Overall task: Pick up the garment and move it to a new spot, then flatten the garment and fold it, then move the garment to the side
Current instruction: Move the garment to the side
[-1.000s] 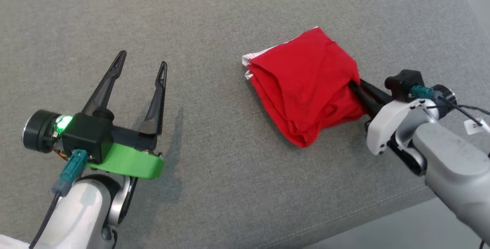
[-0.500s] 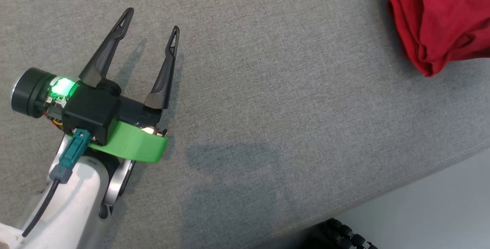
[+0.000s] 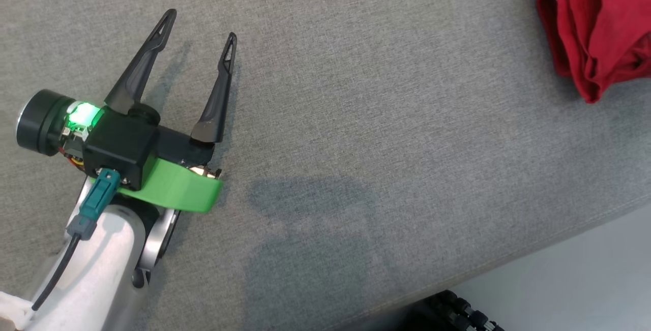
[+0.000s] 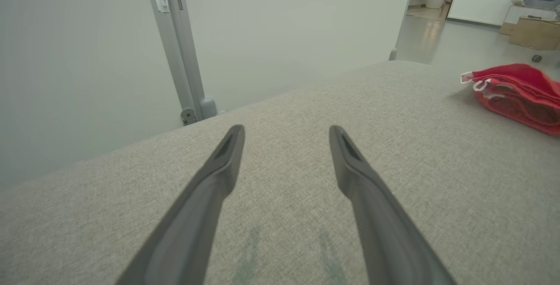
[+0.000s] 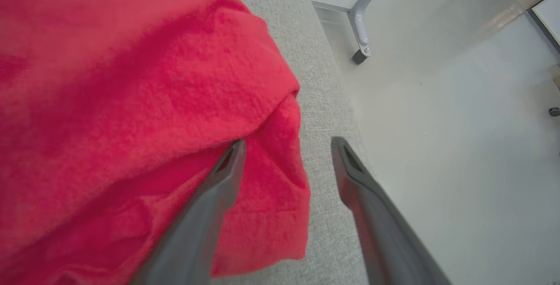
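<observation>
Right gripper (image 5: 287, 141), its two long dark fingers spread wide and pinching nothing, sits at the right edge of the folded red cloth garment (image 5: 131, 101). Its left finger's tip lies at the underside of a hanging fold, touching or not I cannot tell. Its right finger stands clear of the cloth, over the rim of the broad grey woven cushion (image 3: 381, 92) and the pale smooth floor (image 5: 437, 123) beyond. Left gripper (image 3: 201, 25), equally spread and empty, hangs over bare cushion at the left, well apart from the garment, which lies at the far right near the cushion's end.

From the head view the garment is cut off by the top and right edges, so its full outline is not shown. Seen from the right wrist the cloth is so close that it blurs. A strip of white trim (image 4: 479, 84) peeks out at the garment's left corner. A dark ribbed part (image 3: 457, 310) at the near edge is cut off and I cannot make it out.

The left arm's pale forearm (image 3: 86, 270) rises from the near left. Its wrist carries a curved green plastic bracket (image 3: 173, 191) and a small lit green lamp (image 3: 81, 115), and the fingers point far and slightly right, low over the cushion
</observation>
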Available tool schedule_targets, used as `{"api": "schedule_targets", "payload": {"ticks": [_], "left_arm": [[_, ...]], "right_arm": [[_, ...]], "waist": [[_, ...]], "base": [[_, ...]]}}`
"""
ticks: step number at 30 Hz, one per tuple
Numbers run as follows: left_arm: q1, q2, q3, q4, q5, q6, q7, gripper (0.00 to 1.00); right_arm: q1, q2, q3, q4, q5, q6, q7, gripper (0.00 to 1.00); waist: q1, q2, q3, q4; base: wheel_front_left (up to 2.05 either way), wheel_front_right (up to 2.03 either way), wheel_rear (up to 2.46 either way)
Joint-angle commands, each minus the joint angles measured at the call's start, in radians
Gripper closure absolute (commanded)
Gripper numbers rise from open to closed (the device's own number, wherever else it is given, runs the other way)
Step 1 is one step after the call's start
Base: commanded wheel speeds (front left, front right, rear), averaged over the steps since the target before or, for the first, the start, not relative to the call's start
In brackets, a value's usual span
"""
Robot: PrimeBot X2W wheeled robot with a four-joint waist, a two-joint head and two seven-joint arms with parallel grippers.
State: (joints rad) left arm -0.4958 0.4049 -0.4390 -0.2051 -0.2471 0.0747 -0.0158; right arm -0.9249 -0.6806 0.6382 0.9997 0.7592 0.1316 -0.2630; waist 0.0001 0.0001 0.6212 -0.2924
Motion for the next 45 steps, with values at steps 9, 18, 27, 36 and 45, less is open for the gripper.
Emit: {"api": "schedule_targets", "payload": {"ticks": [9,18,27,36,45], "left_arm": [[0.106,-0.021,0.032,0.055,-0.053,0.047,-0.065,0.0],[0.226,-0.053,0.074,0.094,-0.119,0.098,-0.13,0.0],[0.294,-0.075,0.088,0.116,-0.149,0.13,-0.169,0.0],[0.339,-0.073,0.124,0.156,-0.174,0.139,-0.206,0.0],[0.394,-0.055,0.127,0.197,-0.196,0.111,-0.224,0.0]], "right_arm": [[0.234,0.078,-0.352,-0.233,-0.103,-0.002,-0.004,0.0],[0.491,0.299,-0.605,-0.535,-0.325,-0.002,-0.004,0.0],[0.586,0.443,-0.622,-0.708,-0.433,-0.002,-0.004,0.0],[0.668,0.534,-0.592,-0.836,-0.533,-0.002,0.026,0.0],[0.784,0.566,-0.612,-0.909,-0.56,-0.002,0.059,0.0]], "waist": [[-0.0001,-0.0001,-0.166,0.002],[-0.0001,-0.0001,-0.297,0.071],[-0.0001,-0.0001,-0.375,0.167],[-0.0001,-0.0001,-0.448,0.25],[-0.0001,-0.0001,-0.525,0.276]], "base": [[0.0,0.0,0.0],[0.0,0.0,0.0],[0.0,0.0,0.0],[0.0,0.0,0.0],[0.0,0.0,0.0]]}}
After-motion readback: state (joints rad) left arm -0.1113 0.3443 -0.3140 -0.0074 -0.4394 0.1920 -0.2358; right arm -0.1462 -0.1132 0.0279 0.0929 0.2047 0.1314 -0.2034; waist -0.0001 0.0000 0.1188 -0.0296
